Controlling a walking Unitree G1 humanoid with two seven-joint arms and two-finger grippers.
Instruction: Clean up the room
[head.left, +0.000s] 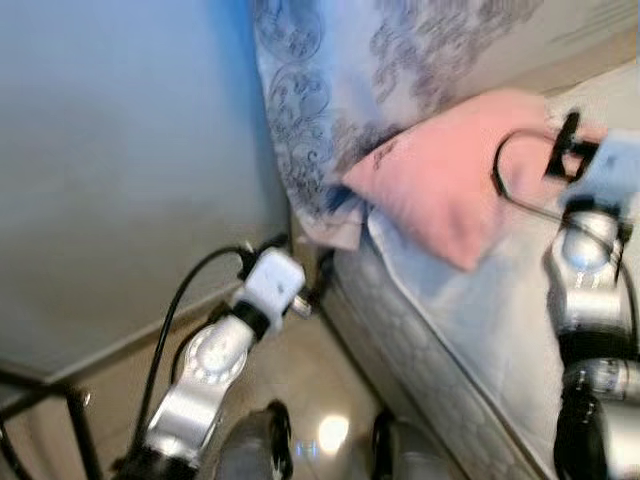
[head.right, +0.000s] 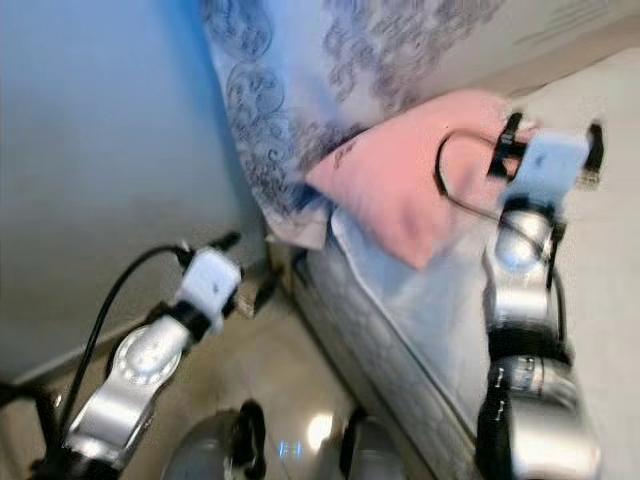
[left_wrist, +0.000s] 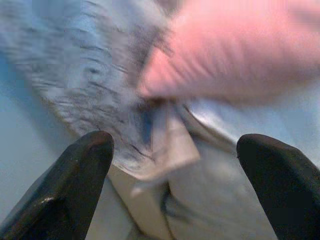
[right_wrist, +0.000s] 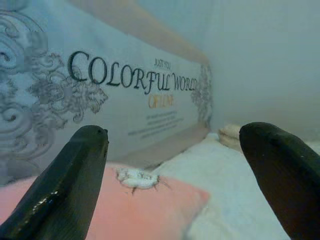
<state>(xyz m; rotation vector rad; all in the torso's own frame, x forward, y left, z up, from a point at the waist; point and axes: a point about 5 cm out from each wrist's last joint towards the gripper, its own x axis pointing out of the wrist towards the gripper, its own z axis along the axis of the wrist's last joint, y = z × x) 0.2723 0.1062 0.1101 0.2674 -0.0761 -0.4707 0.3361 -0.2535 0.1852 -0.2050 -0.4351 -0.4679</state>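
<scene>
Both my arms raised near bed edge. Left gripper (left_wrist: 175, 185) fingers wide apart, empty, low beside mattress (head.left: 470, 330) corner, pink pillow (head.left: 450, 180) up-right of it. Right gripper (right_wrist: 175, 180) wide apart, empty, over mattress, pillow just ahead-left, long axis slanting toward patterned headboard (right_wrist: 125, 95). Right arm nearer, likely takes it.

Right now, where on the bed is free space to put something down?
Free: the pale mattress top beyond the pink pillow, beside the right gripper. Crowded: the corner where the pillow meets the patterned headboard.
</scene>
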